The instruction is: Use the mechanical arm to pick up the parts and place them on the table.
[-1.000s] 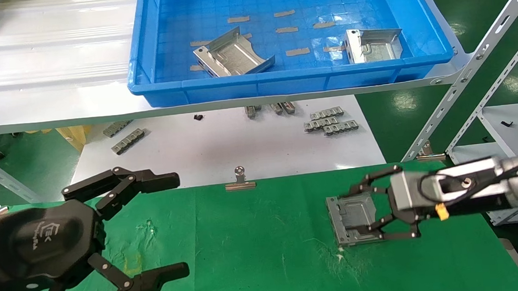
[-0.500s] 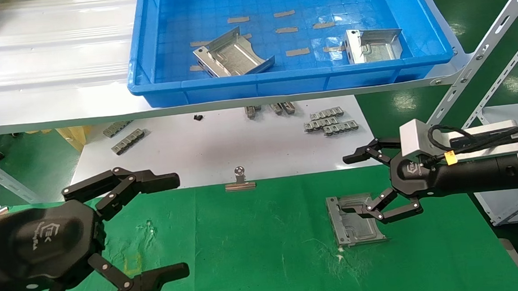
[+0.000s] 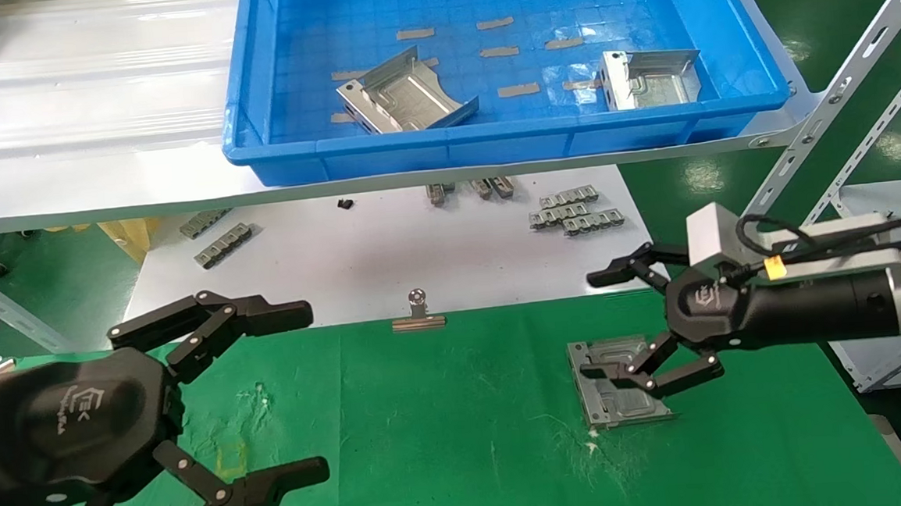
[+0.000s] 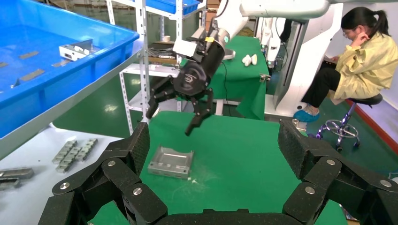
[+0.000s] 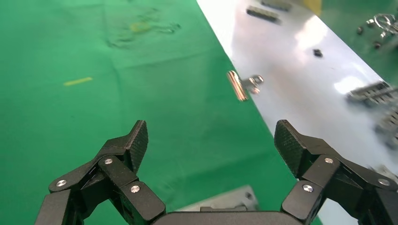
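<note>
One silver part (image 3: 619, 390) lies flat on the green table (image 3: 468, 408), right of centre. My right gripper (image 3: 594, 325) hovers just above it, open and empty, touching nothing. The left wrist view shows the same part (image 4: 171, 161) free on the cloth beneath the right gripper (image 4: 170, 122). In the right wrist view only a sliver of the part (image 5: 225, 201) shows below the open right gripper (image 5: 212, 139). Two more parts (image 3: 406, 95) (image 3: 647, 77) rest in the blue bin (image 3: 491, 145). My left gripper (image 3: 310, 392) stays open and empty at the near left.
A white board (image 3: 388, 257) behind the cloth carries small toothed strips (image 3: 573, 210), and a binder clip (image 3: 418, 314) pins the cloth's far edge. The bin sits on a raised shelf. Slanted metal rack posts (image 3: 825, 113) stand at the right. A seated person (image 4: 361, 61) is beyond the table.
My right gripper, down around the part a second ago, has lifted off it, turned at the wrist and stands wide open above it. The part stays on the cloth. The left arm has not moved.
</note>
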You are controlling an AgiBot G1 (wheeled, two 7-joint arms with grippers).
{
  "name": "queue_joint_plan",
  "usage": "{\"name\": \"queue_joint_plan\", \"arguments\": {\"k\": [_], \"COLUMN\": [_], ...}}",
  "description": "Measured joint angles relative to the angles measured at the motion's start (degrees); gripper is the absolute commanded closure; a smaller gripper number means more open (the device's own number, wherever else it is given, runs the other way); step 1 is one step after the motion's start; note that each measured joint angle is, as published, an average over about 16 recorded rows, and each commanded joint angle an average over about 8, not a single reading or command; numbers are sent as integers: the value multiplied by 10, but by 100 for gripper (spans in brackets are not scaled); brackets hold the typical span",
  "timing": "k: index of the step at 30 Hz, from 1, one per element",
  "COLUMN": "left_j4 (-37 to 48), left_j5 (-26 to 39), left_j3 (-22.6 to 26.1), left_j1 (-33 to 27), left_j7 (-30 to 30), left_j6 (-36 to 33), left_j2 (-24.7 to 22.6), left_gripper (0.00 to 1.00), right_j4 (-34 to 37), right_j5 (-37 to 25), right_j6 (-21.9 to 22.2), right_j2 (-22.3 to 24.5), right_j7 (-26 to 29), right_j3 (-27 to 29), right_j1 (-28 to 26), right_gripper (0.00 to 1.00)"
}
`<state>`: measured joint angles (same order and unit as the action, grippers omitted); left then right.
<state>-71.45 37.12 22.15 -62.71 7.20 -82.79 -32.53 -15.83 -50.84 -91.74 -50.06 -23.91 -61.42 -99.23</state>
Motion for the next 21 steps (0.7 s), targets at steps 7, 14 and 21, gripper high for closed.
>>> {"name": "queue_joint_plan", "arguments": {"k": [7, 14, 21], "left_j4": [0, 0, 0], "left_j5": [0, 0, 0], "left_j3": [0, 0, 0], "left_j1": [0, 0, 0], "left_j7": [0, 0, 0], "left_j6": [0, 0, 0], "left_j2": [0, 0, 0], "left_gripper": [0, 0, 0], "right_j4": [-72, -147, -221], "right_j5": [11, 23, 34], "right_j6": [8, 15, 23], "right_j2": [19, 38, 58], "right_j7": [43, 88, 133], "right_j3": [56, 115, 174], "right_j1": [47, 96, 144], "right_gripper": [0, 0, 0]}}
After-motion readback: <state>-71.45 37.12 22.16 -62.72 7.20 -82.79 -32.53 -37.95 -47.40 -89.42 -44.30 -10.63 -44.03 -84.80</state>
